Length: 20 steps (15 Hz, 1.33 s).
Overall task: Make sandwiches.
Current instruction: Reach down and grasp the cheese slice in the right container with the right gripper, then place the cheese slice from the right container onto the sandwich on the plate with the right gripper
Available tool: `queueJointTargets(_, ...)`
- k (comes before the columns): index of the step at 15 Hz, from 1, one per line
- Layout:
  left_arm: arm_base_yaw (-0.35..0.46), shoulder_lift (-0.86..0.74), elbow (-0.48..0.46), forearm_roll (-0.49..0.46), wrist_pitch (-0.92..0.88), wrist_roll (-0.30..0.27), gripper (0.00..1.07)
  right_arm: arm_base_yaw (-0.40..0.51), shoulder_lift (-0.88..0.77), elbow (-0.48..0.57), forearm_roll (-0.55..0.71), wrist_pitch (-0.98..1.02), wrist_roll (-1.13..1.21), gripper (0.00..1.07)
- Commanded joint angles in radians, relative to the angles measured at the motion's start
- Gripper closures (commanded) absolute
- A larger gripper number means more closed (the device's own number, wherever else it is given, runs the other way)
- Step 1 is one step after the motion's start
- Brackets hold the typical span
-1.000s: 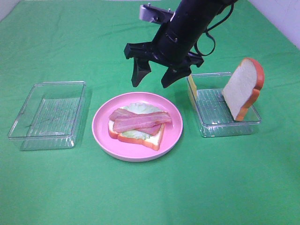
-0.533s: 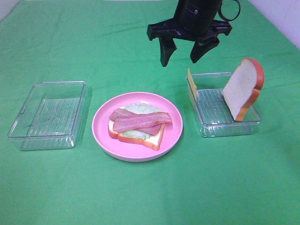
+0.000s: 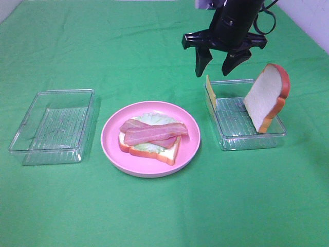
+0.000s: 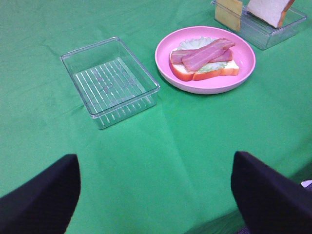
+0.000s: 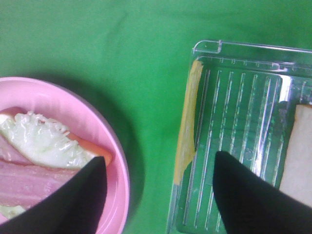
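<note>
Right hand [image 3: 213, 72], upper right of frame: spread wide, empty, hanging over cheese slice [image 3: 209, 92] standing on edge inside tray [image 3: 252, 141]. Bread slice [image 3: 266, 98] leans there too. Open sandwich [image 3: 151, 136] on pink plate [image 3: 110, 139], centre. Left hand [image 4: 156, 195] wide, empty.

Three stations in a row across the table [image 3: 154, 216]: tray, plate, tray.

Far left, the left tray [image 3: 51, 154]. Middle of the row, near it, the plate [image 3: 191, 135], and on it a bread slice [image 3: 159, 153] lying flat, lettuce [image 3: 151, 118] on the bread, bacon strips [image 3: 154, 133] laid across the top. Over on the right, a gap away from the plate, the right tray [image 3: 241, 140]: inside, the cheese square [image 3: 209, 91] stands on edge against the wall nearest the plate, and a second bread slice [image 3: 264, 98] leans upright at the opposite end. The right gripper [image 3: 213, 73] hangs above that tray's far corner on the plate side, over the cheese.
</note>
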Motion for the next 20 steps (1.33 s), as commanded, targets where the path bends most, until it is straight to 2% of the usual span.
queueJointTargets(1, -0.001, -0.021, 0.003, -0.007, -0.01, 0.003, 0.26, -0.001, 0.038, -0.016, -0.01, -0.008, -0.017, 0.48)
queueJointTargets(6, -0.001, -0.021, 0.003, -0.007, -0.01, 0.003, 0.26, -0.001, 0.101, -0.016, -0.007, -0.016, -0.017, 0.59)
queueJointTargets(7, -0.001, -0.021, 0.003, -0.007, -0.01, 0.003, 0.26, -0.001, 0.109, -0.016, -0.012, -0.014, -0.017, 0.65)
queueJointTargets(9, -0.001, -0.021, 0.003, -0.007, -0.01, 0.003, 0.26, -0.001, 0.111, -0.016, -0.025, -0.014, -0.015, 0.87)
queueJointTargets(11, -0.001, -0.021, 0.003, -0.007, -0.01, 0.003, 0.26, -0.001, 0.106, -0.016, -0.033, -0.009, -0.015, 1.02)
queueJointTargets(12, -0.001, -0.021, 0.003, -0.007, -0.01, 0.003, 0.26, -0.001, 0.105, -0.016, -0.034, -0.004, -0.015, 1.06)
queueJointTargets(18, -0.001, -0.021, 0.003, -0.007, -0.01, 0.003, 0.26, -0.001, 0.046, -0.027, -0.051, 0.014, -0.015, 1.07)
queueJointTargets(20, -0.001, -0.021, 0.003, -0.007, -0.01, 0.003, 0.26, -0.001, -0.015, -0.027, 0.039, 0.036, -0.077, 1.07)
